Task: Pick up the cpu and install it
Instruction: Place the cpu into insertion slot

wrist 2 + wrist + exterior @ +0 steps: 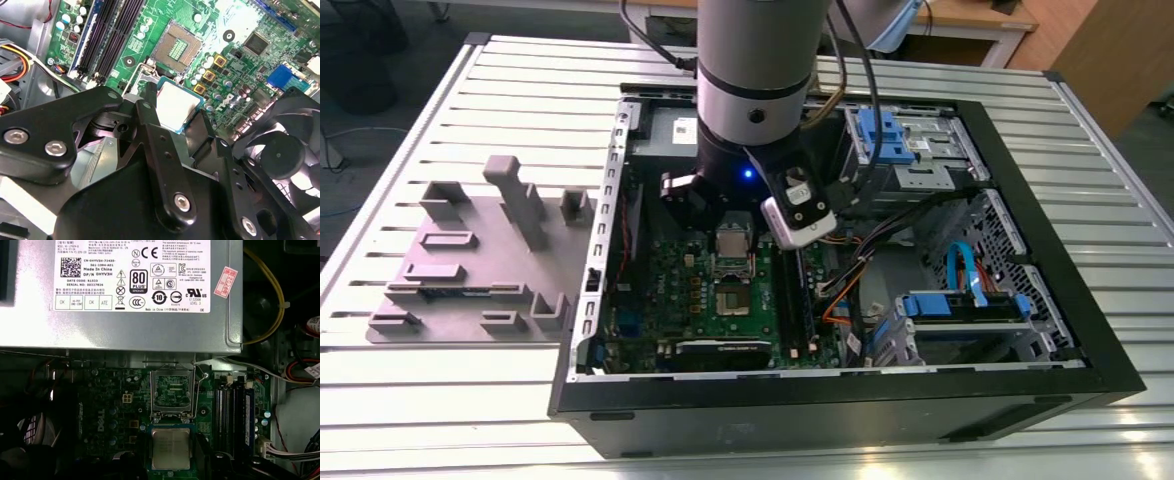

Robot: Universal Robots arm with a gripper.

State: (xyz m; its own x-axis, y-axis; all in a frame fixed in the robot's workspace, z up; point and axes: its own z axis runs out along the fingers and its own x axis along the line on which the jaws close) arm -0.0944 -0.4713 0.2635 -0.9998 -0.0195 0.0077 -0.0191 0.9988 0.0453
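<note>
Delivery looks to be the step in hand, from where I stand. The gripper has its fingers drawn in against two opposite edges of the cpu, holding the chip flat with its silver top up. The cpu hangs over the green motherboard, just beside the open socket but not in it, on the side toward the grey power supply with the white label. The socket's contact field lies bare inside its metal frame, so nothing is seated yet. In the exterior view the arm reaches down into the open computer case, which lies on its side on the slatted table.

My guess is that seating the chip calls for bringing it squarely over the socket, level and with its edges parallel to the frame. It would then need to go down softly with no sideways drag, since those contacts would likely bend easily. I can't make out its orientation marks.

By count there is one arm, one gripper, one cpu, one socket and one power supply. There is also one black fan next to the gripper in the second wrist view, and one grey fixture plate on the table to the exterior view's left of the case.
</note>
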